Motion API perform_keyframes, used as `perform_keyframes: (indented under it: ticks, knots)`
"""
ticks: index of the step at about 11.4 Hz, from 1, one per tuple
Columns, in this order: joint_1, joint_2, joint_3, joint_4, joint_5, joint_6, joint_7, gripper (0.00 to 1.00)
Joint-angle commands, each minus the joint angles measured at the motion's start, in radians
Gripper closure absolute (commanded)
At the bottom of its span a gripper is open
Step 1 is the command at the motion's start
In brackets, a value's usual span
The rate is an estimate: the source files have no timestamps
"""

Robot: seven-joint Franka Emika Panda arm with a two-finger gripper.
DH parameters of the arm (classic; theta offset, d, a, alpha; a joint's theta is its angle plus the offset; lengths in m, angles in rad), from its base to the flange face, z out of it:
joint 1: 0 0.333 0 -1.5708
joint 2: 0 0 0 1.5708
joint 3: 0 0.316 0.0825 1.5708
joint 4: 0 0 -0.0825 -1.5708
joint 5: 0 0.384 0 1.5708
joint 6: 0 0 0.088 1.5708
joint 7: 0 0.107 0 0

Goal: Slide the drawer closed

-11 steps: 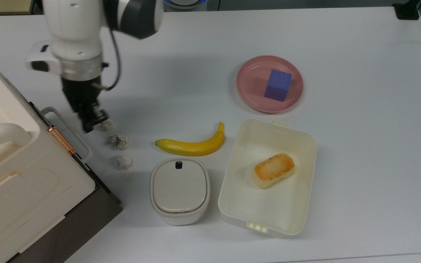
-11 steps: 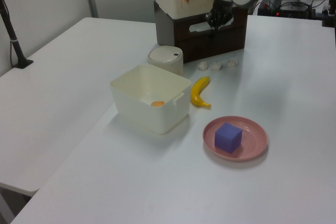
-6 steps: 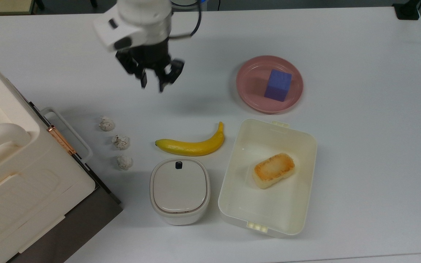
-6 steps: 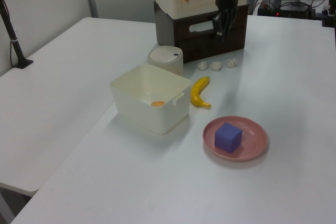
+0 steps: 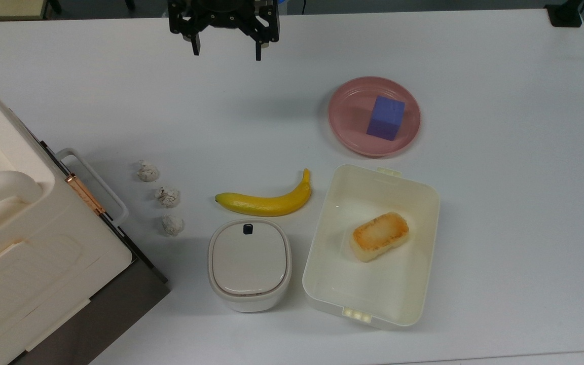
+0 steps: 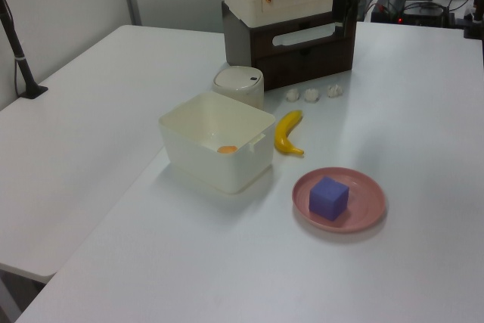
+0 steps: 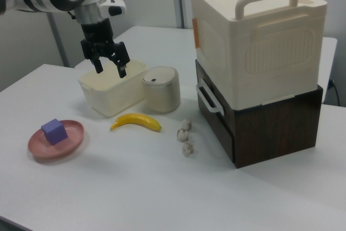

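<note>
At the top view's upper edge, the gripper (image 5: 225, 49) hangs above the white surface (image 5: 500, 213) with its 2 fingers (image 5: 196, 46) spread wide apart and nothing between them; the right view shows the same gripper (image 7: 110, 67) raised in the air in front of the cream tub (image 7: 111, 91), clear of everything below.

The drawer (image 7: 216, 113) sits at the bottom of a dark brown cabinet (image 7: 275, 123), under a large cream lidded box (image 7: 257, 39) with 2 arched handles on top. Its dark front panel lies flush with the cabinet face in the right view, so the drawer is pushed in, and its white loop handle (image 7: 208, 100) stands out from the front. The top view puts the drawer handle (image 5: 94, 182) at the top view's left, well apart from the gripper.

Just beside the drawer front lie 3 small crumpled white lumps (image 5: 165, 196) in a row. Near them, toward the top view's right, a yellow banana (image 5: 266, 202) curves above a small rounded cream container (image 5: 249, 263) with a closed lid. The cream tub (image 5: 370, 246) stands just beside that container and holds 1 toasted piece of bread (image 5: 379, 236). A pink plate (image 5: 345, 129) with 1 blue cube (image 5: 386, 118) on it rests near the tub's far rim.
</note>
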Motion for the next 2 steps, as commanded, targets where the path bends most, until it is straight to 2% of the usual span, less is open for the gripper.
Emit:
perform_keyframes:
  ticks: [1,2]
  knots:
    - [-0.081,-0.019,0.085,-0.025,0.027,-0.014,-0.028,0.0]
    - [-0.092,-0.02,0.092,-0.025,0.027,-0.014,-0.028,0.0]
